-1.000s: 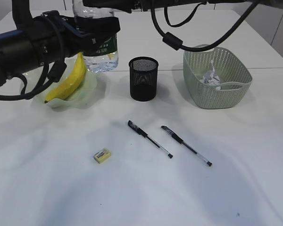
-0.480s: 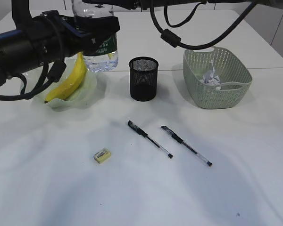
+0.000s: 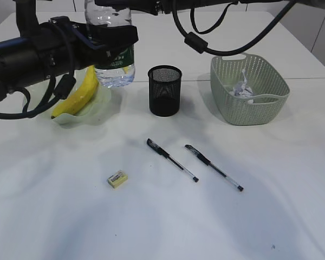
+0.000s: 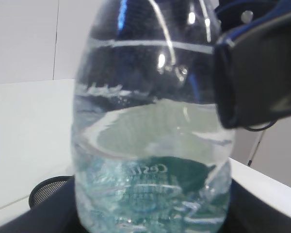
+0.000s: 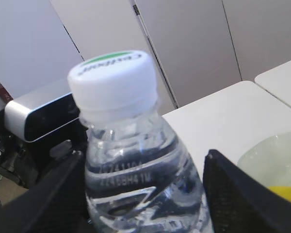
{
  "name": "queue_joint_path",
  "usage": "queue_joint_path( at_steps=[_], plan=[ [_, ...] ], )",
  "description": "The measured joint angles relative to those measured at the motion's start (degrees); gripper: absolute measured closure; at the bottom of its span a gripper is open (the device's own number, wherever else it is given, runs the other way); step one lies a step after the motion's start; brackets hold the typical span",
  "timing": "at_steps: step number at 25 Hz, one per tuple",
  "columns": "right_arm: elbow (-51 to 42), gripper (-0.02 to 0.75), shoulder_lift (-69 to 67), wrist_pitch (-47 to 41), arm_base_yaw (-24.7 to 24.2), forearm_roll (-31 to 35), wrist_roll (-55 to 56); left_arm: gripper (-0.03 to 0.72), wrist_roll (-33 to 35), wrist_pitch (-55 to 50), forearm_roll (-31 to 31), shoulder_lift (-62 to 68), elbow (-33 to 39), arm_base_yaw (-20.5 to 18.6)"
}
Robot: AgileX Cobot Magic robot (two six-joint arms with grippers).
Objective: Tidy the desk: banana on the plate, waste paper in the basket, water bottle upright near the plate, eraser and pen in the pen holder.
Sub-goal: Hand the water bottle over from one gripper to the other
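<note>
A clear water bottle is held upright in the air near the plate, where the banana lies. My left gripper is shut on the water bottle at its label. My right gripper stands open round the neck under the white cap, and its right finger is clear of the plastic. Waste paper lies in the green basket. Two pens and a yellow eraser lie on the table in front of the black mesh pen holder.
My left arm and its cable cross the back left of the table above the plate; my right arm and its cable come in from the right across the back. The pen holder stands close to the bottle's right side. The bottle's base does not touch the table.
The bottle has sunk slightly toward the table beside the plate. My right gripper's jaws have spread wider round the neck. The left grip is unchanged.
</note>
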State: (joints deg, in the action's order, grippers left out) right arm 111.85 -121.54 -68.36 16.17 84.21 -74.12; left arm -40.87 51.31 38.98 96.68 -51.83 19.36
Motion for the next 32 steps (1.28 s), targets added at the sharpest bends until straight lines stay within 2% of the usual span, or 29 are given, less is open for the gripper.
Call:
queue_joint_path(
  at_steps=[12, 25, 32],
  plan=[
    [0.5, 0.183, 0.0, 0.7, 0.0, -3.4, 3.3, 0.308, 0.8, -0.4, 0.7, 0.5, 0.2, -0.6],
    [0.5, 0.183, 0.0, 1.1, 0.0, -3.7, 3.6, 0.308, 1.0, -1.2, 0.2, 0.5, 0.2, -0.7],
    [0.5, 0.118, 0.0, 1.1, 0.0, -3.5, 3.8, 0.309, 1.7, -1.5, -1.0, 0.5, 0.2, -1.2]
  ],
)
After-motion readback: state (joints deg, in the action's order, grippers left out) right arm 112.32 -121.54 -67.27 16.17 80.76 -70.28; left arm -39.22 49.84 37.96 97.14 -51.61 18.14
